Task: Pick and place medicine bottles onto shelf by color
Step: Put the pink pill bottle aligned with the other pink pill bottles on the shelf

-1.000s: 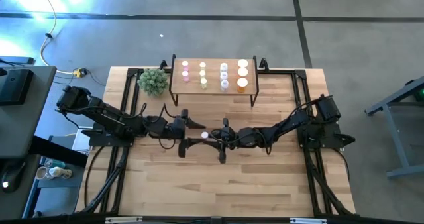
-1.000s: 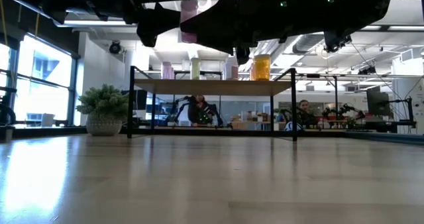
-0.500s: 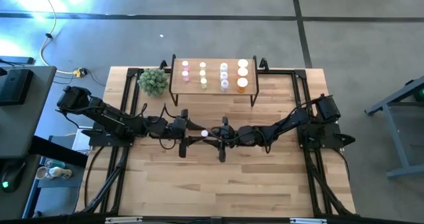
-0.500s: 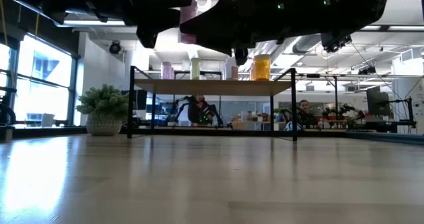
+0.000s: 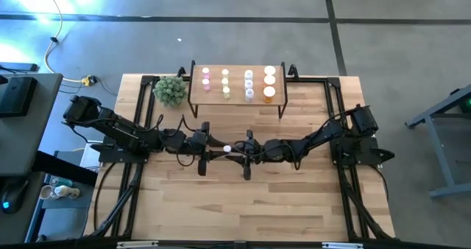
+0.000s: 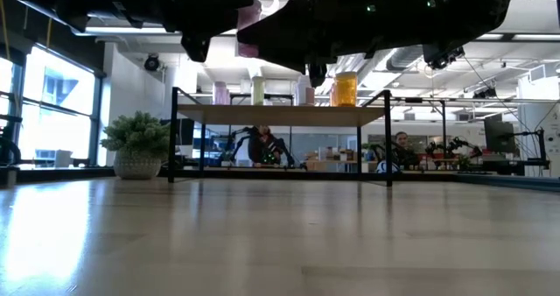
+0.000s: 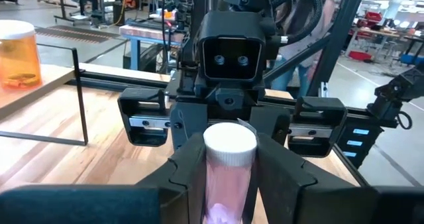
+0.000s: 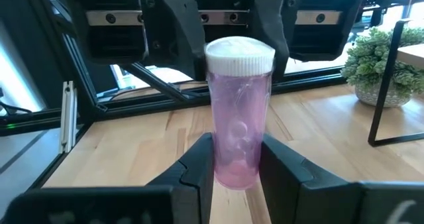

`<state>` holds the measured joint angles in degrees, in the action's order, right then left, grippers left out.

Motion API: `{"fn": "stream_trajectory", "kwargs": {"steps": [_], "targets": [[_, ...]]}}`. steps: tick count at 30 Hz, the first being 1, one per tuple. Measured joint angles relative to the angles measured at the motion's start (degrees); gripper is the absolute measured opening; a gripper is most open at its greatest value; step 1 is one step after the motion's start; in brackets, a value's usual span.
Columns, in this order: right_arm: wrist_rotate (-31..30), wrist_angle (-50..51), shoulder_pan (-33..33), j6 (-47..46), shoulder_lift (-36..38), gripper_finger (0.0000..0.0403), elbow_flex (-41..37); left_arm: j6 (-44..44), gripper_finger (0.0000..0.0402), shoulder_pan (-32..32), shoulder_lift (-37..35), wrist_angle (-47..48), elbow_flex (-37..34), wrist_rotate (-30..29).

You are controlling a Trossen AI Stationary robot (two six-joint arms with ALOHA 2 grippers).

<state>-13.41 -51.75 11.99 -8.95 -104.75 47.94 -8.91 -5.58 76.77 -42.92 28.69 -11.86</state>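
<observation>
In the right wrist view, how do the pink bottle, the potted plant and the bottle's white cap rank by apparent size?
1. Pink bottle, largest; it sits closest to the camera, so the ranking is only apparent.
2. Potted plant, farther away and partly cut off.
3. White cap, smallest.

A robotics lab or industrial workshop is shown. A bare grey concrete floor [image 5: 221, 43] marked with dark tape lines is seen around the light-wood counter [image 5: 243, 205]. Beyond the counter, exposed ceiling ducts [image 6: 411, 55], tall windows [image 6: 52, 112] at the left, distant workbenches [image 7: 142, 35] and further black robot arms [image 6: 258, 145] are visible, with a seated person [image 6: 401, 147] far right.
</observation>
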Motion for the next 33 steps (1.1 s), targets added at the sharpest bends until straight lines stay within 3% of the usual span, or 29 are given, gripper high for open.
{"fn": "stream_trajectory", "kwargs": {"steps": [8, 17, 28, 33], "targets": [[0.45, 0.03, 0.06, 1.09, 0.02, 0.0098, 0.00, -0.03, 0.0103, 0.00, 0.00, -0.01, 0.00, 0.82], [0.48, 1.04, 0.16, -0.04, 0.53, 0.0192, 0.00, 0.09, 0.0103, 0.00, -0.04, 0.09, 0.00, 0.31], [0.09, 15.62, -0.35, -0.22, 10.44, 0.0209, 0.02, 1.52, 0.0103, 0.00, -6.57, 5.62, 0.02, -5.01], [0.09, 20.24, 0.44, -1.29, 16.02, 0.0209, 0.02, 8.22, 0.0103, 0.00, -9.83, 6.43, 0.02, -14.88]]}}
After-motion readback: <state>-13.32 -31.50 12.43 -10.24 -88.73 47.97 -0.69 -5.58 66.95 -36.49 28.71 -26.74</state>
